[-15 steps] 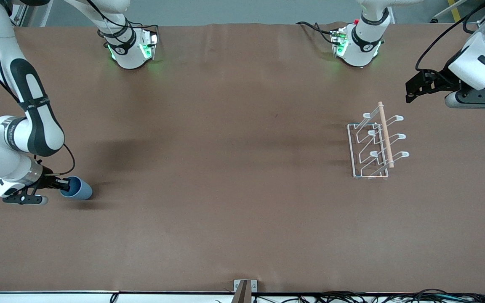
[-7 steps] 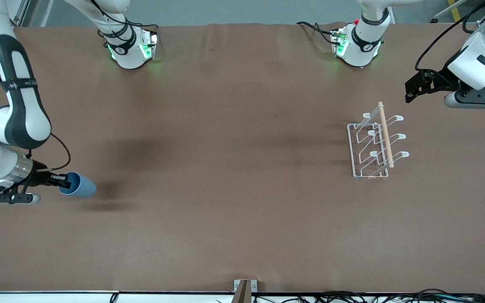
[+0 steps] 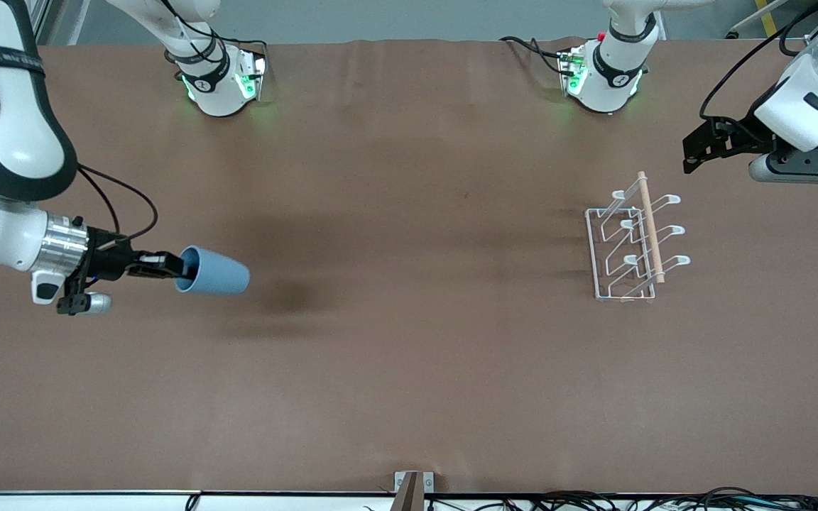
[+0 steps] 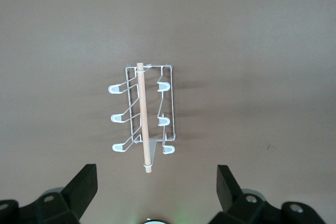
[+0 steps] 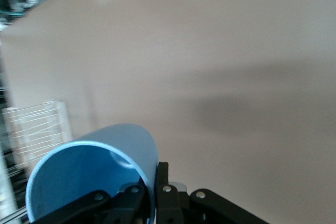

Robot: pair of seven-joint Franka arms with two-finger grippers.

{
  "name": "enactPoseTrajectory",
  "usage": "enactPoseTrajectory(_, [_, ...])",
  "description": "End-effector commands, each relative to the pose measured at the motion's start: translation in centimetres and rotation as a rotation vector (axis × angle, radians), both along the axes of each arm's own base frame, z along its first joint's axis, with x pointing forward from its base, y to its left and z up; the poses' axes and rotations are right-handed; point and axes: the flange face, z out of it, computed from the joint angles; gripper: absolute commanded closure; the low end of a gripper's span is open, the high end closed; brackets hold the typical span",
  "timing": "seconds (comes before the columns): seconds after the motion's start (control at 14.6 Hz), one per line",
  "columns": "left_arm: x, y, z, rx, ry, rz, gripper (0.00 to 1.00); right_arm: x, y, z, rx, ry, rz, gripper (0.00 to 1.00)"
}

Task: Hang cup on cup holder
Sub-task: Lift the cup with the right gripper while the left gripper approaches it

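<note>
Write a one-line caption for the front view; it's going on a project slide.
Right gripper carries the blue cup by its rim above the table while the open left gripper waits near the cup holder.

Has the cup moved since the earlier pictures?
Yes. The cup, gripped at its rim by the right claw, has risen off the table and travelled toward the holder.

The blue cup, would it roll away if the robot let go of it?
Probably. The cup is round and tapered, held sideways over the table by the right gripper, fingers pinching its rim. Dropped, it would likely roll in a curve. It looks light and stiff.
</note>
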Motion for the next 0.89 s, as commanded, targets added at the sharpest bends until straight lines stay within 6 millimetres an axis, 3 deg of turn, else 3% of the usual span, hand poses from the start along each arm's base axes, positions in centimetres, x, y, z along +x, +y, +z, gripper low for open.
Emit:
enactPoseTrajectory(0.0, [0.1, -0.2, 0.5, 0.003, 0.001, -0.025, 0.0, -1.2, 1.3, 1.2, 0.205, 0.067, -0.034, 0.96])
enactPoseTrajectory(0.07, [0.2, -0.3, 0.3, 0.003, 0.006, -0.033, 0.0, -1.3, 1.8, 1.5, 0.264, 0.087, -0.036, 0.96])
enactPoseTrajectory(0.21, [0.2, -2.3, -0.4, 0.003, 0.018, -0.085, 0.0, -1.7, 4.2, 2.0, 0.352, 0.116, -0.015, 0.96])
enactPoseTrajectory(0.41, [-1.2, -10.4, -1.5, 0.003, 0.029, -0.233, 0.0, -2.4, 8.3, 1.6, 0.454, 0.155, -0.012, 0.96])
enactPoseTrajectory(0.69, [-2.1, -20.6, -1.2, -0.039, -0.032, -0.396, 0.0, -3.2, 11.6, 0.8, 0.61, 0.215, -0.064, 0.97])
enactPoseTrajectory(0.82, [-2.1, -24.4, -1.0, -0.062, -0.048, -0.455, 0.0, -3.5, 13.3, 0.6, 0.647, 0.229, -0.078, 0.97])
